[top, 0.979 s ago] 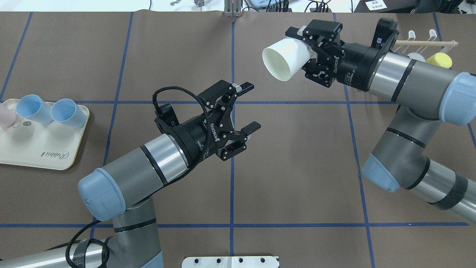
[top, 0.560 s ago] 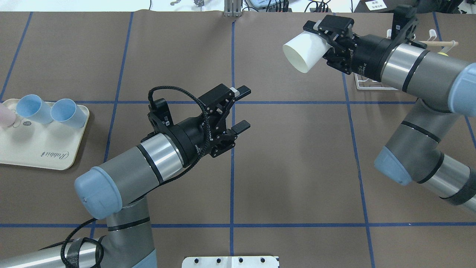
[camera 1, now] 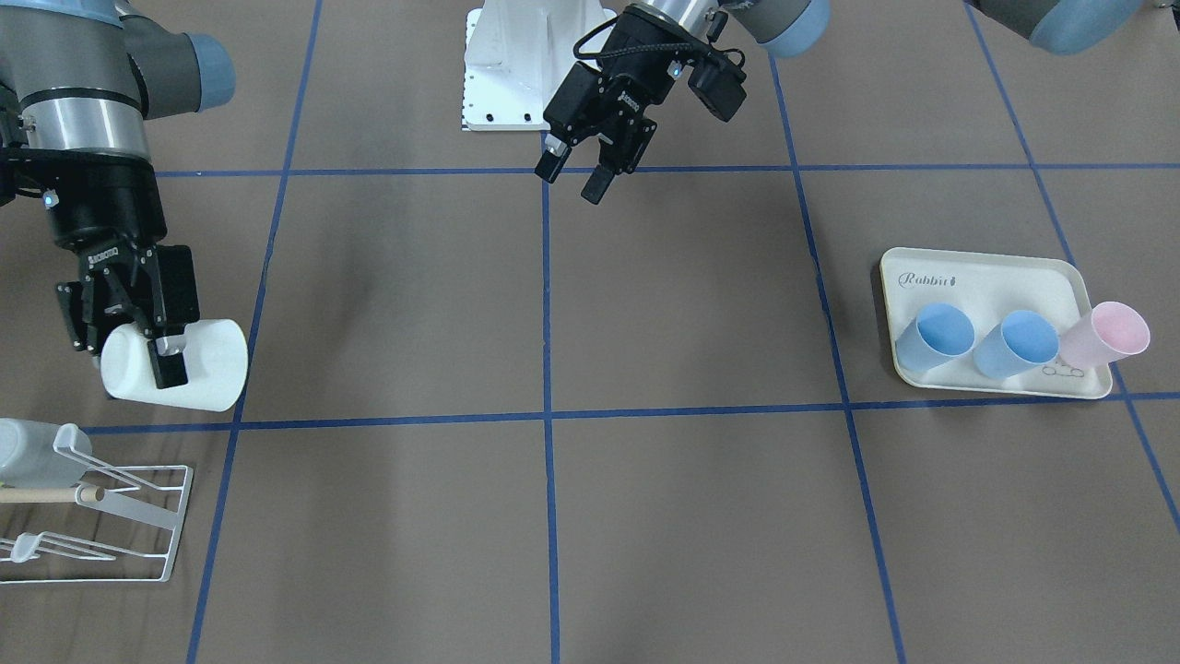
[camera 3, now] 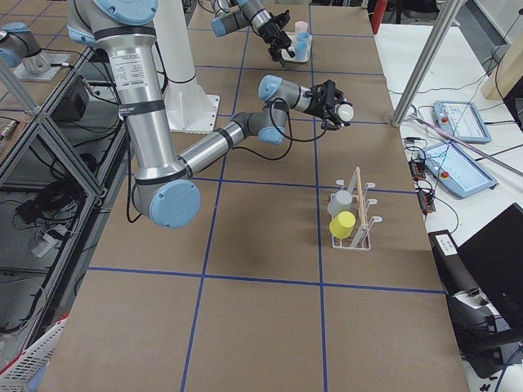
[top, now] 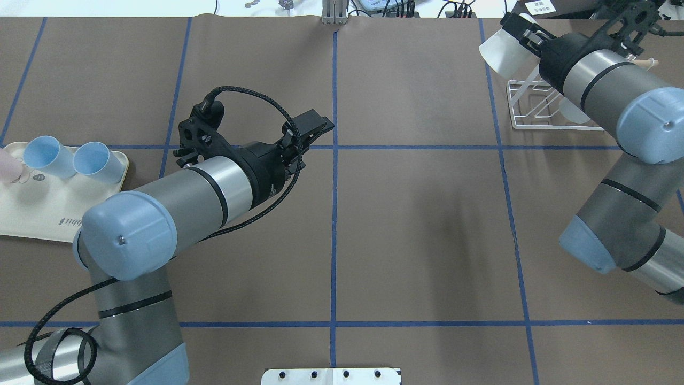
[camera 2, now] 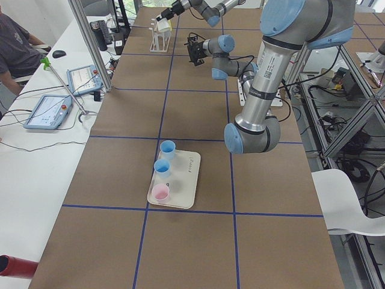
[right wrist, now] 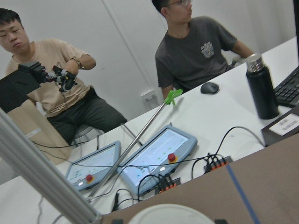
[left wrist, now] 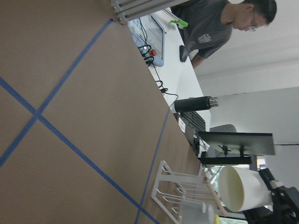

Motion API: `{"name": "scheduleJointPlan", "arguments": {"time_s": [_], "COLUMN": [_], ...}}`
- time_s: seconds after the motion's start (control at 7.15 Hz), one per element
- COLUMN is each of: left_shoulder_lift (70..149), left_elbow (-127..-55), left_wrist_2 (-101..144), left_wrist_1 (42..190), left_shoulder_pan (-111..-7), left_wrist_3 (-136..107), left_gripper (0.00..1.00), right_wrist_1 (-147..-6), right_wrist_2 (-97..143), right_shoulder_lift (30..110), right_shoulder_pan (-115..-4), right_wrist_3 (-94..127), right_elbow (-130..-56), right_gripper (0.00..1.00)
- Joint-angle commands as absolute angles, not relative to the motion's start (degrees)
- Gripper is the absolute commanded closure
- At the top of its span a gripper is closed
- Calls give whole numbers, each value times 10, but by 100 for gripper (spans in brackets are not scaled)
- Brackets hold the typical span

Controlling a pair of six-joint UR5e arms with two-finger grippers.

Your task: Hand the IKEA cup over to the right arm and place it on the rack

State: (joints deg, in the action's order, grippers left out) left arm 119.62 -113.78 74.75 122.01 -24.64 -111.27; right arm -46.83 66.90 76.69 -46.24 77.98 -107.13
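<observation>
While the hand-over is already behind it, the right tool point(camera 1: 138, 355) is holding the white IKEA cup point(camera 1: 207, 364) alone, its two fingers clamped on the cup's body. The cup is lying on its side in the air, with its mouth turned toward the middle of the tabletop point(camera 1: 645, 480). Compared with a second ago, the right arm is bringing the cup much nearer to the white wire rack point(camera 1: 138, 516). Before, the cup was hanging over the open tabletop; now, in the overhead view, it is showing just beside the rack's corner, and it is not touching any prong. The left tool point(camera 1: 572, 182) is standing with its fingers apart and is gripping nothing, and its arm is moving toward the tray's side and away from the meeting point. I am judging that the transfer part is finished and only the placing is remaining. A yellow cup point(camera 3: 343, 222) and a pale cup point(camera 1: 28, 452) are already sitting in the rack, so the right arm is probably needing a free prong and a turn of the wrist to bring the mouth down.
</observation>
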Motion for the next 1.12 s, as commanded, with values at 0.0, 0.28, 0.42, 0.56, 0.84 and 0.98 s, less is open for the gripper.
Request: {"name": "scheduleJointPlan", "arguments": {"time_s": [0.0, 0.28, 0.42, 0.56, 0.84, 0.98], "left_shoulder_lift": [1181, 1167, 1165, 1165, 1164, 1164], "left_elbow": [-1169, -1180, -1180, -1180, -1180, -1179], "left_wrist_2": [795, 795, 795, 796, 796, 796], "left_wrist_1": [1124, 1095, 1095, 1094, 1095, 1095], "left_shoulder_pan": [-278, -280, -280, -280, -280, -280], "left_wrist_3": [-1064, -1037, -1037, -1037, -1037, -1037], "left_gripper": [0, 0, 0, 0, 0, 0], "right_wrist_1": [-574, -582, -583, -583, -580, -580], "right_wrist_2": [546, 505, 505, 505, 505, 504], "right_shoulder_lift": [781, 823, 821, 817, 813, 812], "right_shoulder_pan": [-445, -427, -425, -425, -425, -424], "right_wrist_3": [735, 654, 653, 649, 616, 615], "right_elbow": [-1077, -1075, -1062, -1046, -1035, -1028], "right_gripper": [100, 100, 100, 100, 100, 100]}}
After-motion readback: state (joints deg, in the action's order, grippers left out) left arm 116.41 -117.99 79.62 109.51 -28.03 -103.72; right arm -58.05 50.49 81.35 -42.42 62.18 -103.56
